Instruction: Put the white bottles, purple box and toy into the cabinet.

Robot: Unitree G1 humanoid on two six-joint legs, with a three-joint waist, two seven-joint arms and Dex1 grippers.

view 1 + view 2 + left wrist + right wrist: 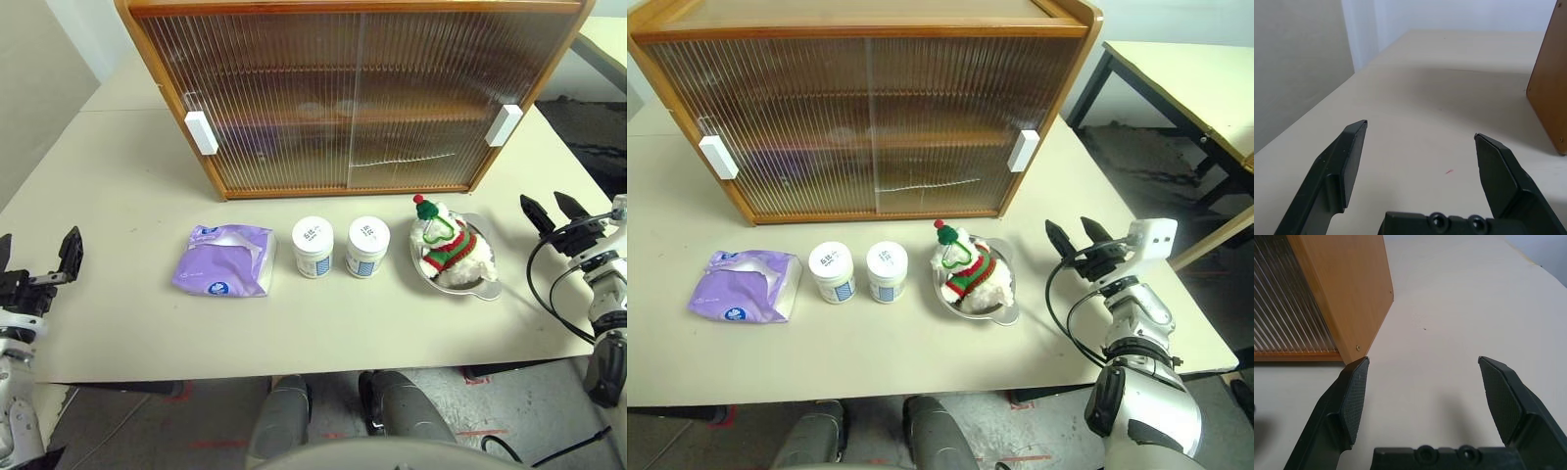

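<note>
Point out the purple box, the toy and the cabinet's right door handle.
purple box [223,261]: left eye view, middle of its top face.
toy [450,245]: left eye view, its striped sweater.
right door handle [505,124]: left eye view, centre of the white block.

Both sliding doors [353,103] of the cabinet [578,39] are shut and block the way inside. The table [118,196] is free at both sides of the cabinet.

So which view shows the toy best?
The left eye view: the toy lies in a steel bowl, large and unobstructed. The right eye view shows it too, slightly smaller.
</note>
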